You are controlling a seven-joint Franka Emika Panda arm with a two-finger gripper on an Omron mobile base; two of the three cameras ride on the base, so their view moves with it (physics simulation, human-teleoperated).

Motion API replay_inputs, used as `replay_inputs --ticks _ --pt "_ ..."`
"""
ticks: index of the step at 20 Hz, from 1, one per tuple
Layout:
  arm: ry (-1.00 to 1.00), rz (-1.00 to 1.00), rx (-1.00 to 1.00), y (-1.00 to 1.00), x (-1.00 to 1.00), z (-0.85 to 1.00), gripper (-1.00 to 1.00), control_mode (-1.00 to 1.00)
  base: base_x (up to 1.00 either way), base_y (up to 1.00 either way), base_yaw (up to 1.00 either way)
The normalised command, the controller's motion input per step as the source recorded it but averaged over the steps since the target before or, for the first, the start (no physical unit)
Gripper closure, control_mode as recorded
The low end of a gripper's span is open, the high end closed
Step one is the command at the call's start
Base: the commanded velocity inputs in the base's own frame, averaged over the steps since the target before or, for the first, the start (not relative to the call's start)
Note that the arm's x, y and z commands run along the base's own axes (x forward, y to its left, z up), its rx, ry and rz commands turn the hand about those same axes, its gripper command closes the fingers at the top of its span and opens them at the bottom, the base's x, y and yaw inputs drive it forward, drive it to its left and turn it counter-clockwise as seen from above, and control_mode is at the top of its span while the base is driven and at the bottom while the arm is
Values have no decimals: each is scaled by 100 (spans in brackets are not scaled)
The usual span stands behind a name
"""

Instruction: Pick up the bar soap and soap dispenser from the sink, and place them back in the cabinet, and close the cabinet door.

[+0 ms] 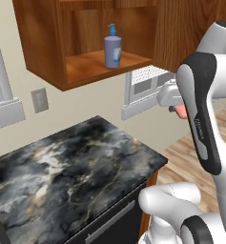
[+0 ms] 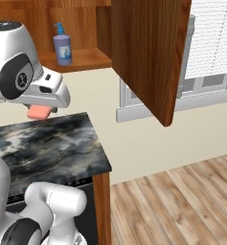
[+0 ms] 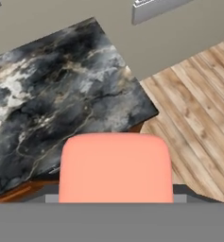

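Marble counter (image 1: 62, 167) lies below — hand (image 2: 40, 111) grasping bar soap (image 3: 114, 168), soap dispenser (image 1: 112, 46) shelved above, cabinet door (image 2: 148, 52) ajar.

Glossy white shells cover the arm (image 1: 200, 124), rounded and smooth, with black bands wrapping each joint. A long black panel runs down the forearm, carrying faint lettering, possibly a maker's name. A round black joint cap bears small markings.
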Motion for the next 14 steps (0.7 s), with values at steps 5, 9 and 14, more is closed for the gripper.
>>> replay_inputs --ticks 5,9,14 --pt "0 19 0 10 19 15 100 -100 0 0 0" --pt "0 22 0 6 21 11 100 -100 0 0 0" --pt "0 22 0 10 20 17 100 -100 0 0 0"
